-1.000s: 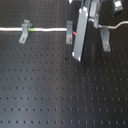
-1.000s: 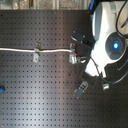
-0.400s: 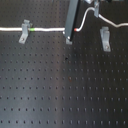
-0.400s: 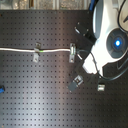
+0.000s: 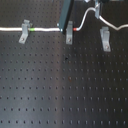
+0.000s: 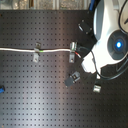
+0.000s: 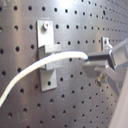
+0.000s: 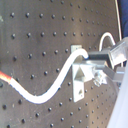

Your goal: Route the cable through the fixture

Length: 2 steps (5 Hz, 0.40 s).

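The black perforated board [image 5: 65, 90] fills both exterior views, and in the second exterior view the white arm body [image 6: 109, 40] covers much of the second exterior view's right side, hiding the board and part of the cable beneath it. The cable [image 5: 47, 30] runs as a thin white line from the first exterior view's left edge, where it is cut off, along the far side of the board through the left clip [image 5: 24, 32], its green band [image 5: 32, 30] just beside that clip, and on to the middle clip [image 5: 69, 35], where the red-orange section [image 5: 75, 30] shows. Past it the cord loops up toward the dark arm parts at the top edge and trails off right above the right clip [image 5: 105, 38]. In both wrist views the gripper [image 7: 92, 62] is pinching the cable's white length between its fingers, close to a clip; its far finger is blurred and largely cut off.
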Motion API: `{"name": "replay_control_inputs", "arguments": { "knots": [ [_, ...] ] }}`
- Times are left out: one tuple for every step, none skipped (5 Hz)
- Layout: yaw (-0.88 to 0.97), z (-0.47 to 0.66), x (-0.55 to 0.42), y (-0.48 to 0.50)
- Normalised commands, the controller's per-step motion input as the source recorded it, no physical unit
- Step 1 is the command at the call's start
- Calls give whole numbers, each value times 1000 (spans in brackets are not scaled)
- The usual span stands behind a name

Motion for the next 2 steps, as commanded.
{"name": "replay_control_inputs", "arguments": {
  "knots": [
    [0, 138, -48, -34],
    [-306, 225, -293, -185]
  ]
}}
